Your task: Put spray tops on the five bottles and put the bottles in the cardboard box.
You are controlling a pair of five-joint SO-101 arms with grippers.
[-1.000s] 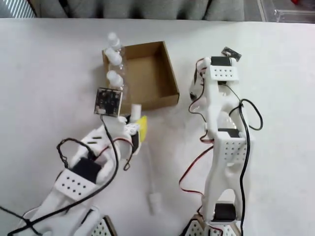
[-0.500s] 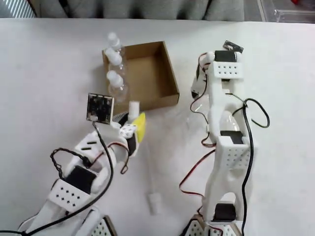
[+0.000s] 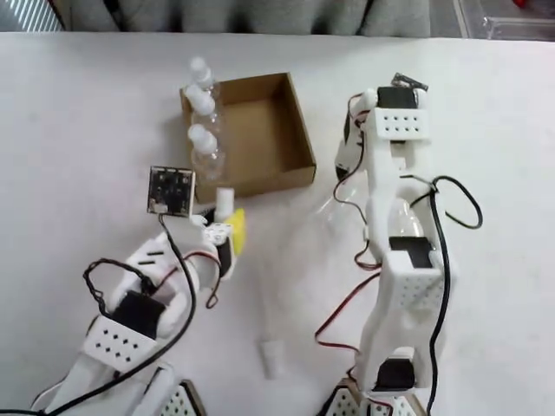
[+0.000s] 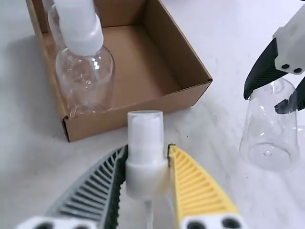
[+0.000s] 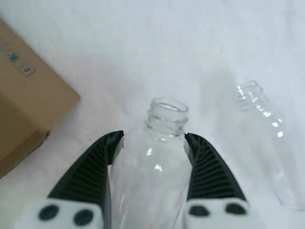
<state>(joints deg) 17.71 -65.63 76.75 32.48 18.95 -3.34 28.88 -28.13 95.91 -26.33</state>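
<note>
Three capped bottles [image 3: 206, 152] are boxed; a spray top [image 4: 145, 143] is gripped by the left gripper [image 4: 147, 151], an open bottle [image 5: 157, 164] by the right gripper [image 5: 153, 137]

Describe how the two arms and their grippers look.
The left arm and the right arm are white plastic with dotted panels and loose red and black cables. The left gripper has one grey and one yellow ribbed finger; the right gripper has two black ones.

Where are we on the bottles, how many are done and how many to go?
Three capped bottles lie in the cardboard box. In hand: left gripper holds a spray top; right gripper holds an open bottle. Left: join them, then the spare bottle and spare top.
</note>
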